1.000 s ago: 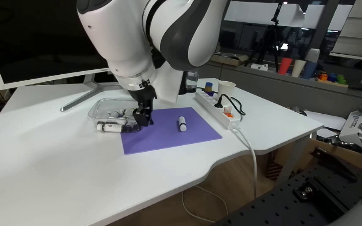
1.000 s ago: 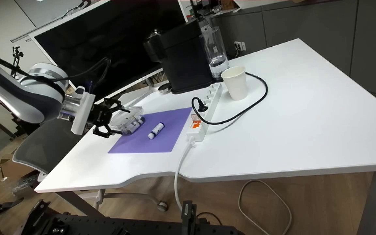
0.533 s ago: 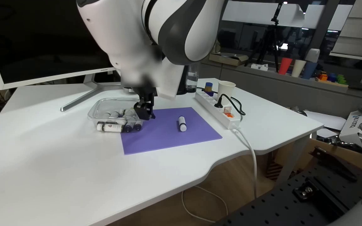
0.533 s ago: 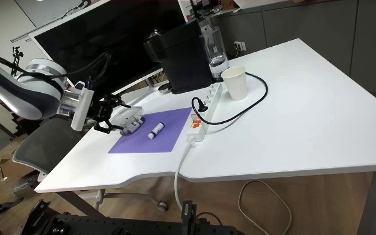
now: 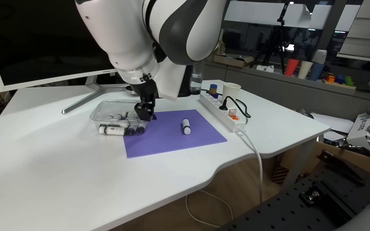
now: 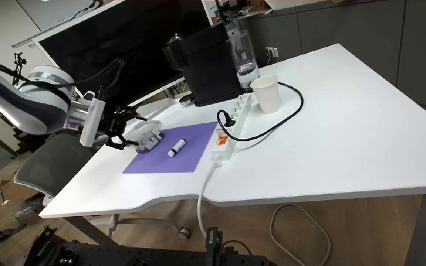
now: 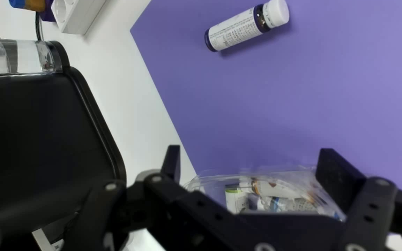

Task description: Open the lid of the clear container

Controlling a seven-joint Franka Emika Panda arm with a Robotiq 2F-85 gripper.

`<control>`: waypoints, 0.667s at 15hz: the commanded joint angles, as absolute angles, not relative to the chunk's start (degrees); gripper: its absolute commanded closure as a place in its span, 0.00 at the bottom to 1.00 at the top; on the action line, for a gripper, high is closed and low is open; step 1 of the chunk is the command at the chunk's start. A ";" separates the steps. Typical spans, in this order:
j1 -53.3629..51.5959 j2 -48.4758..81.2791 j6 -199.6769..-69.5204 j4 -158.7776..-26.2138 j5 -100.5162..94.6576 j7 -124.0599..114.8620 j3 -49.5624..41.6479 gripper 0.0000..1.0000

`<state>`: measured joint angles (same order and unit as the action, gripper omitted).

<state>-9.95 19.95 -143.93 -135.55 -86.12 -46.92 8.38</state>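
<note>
1. Slightly higher in both exterior views than a second ago: my gripper (image 7: 250, 158). Container and bottles look unmoved.
2. State: my fingers (image 7: 171, 162) stand wide apart, nothing pinched between them.
3. Target: the clear container (image 5: 103, 110) lies low and to picture-left of me in an exterior view, where I overlap its mat-side end. It appears to sit partly over the purple mat (image 5: 178, 144); labelled bottles (image 5: 111, 130) show through the plastic.
4. Key relation: in the wrist view the container sits low in frame, within the span between my fingers. Its mat-side edge runs from one finger toward the other, roughly along the line joining my fingertips. Long axis: cannot tell, since my own body hides the rest.
5. Contact: one fingertip overlaps the rim in the wrist view; touching or apart, cannot tell.
6. Lid: not separable by eye from the rim, clear on clear. I judge it not yet lifted.
7. Next, as judgement: bringing the fingers together at this angle would squeeze along that edge. Catching the lip probably wants a wrist turn, then a finger beneath. Risk: a light box skids.
</note>
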 commanded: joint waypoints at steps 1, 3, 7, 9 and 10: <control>-9.40 18.93 -142.84 -135.87 -83.78 -44.45 9.05 0.00; -9.40 18.59 -142.60 -136.05 -82.18 -42.66 9.09 0.00; -9.61 18.26 -142.01 -136.19 -78.98 -39.57 8.98 0.00; -9.72 18.65 -141.59 -135.79 -77.41 -37.77 8.88 0.00; -9.74 18.96 -141.49 -135.56 -76.78 -36.77 8.84 0.00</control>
<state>-9.95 19.70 -142.72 -135.55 -78.91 -39.54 8.57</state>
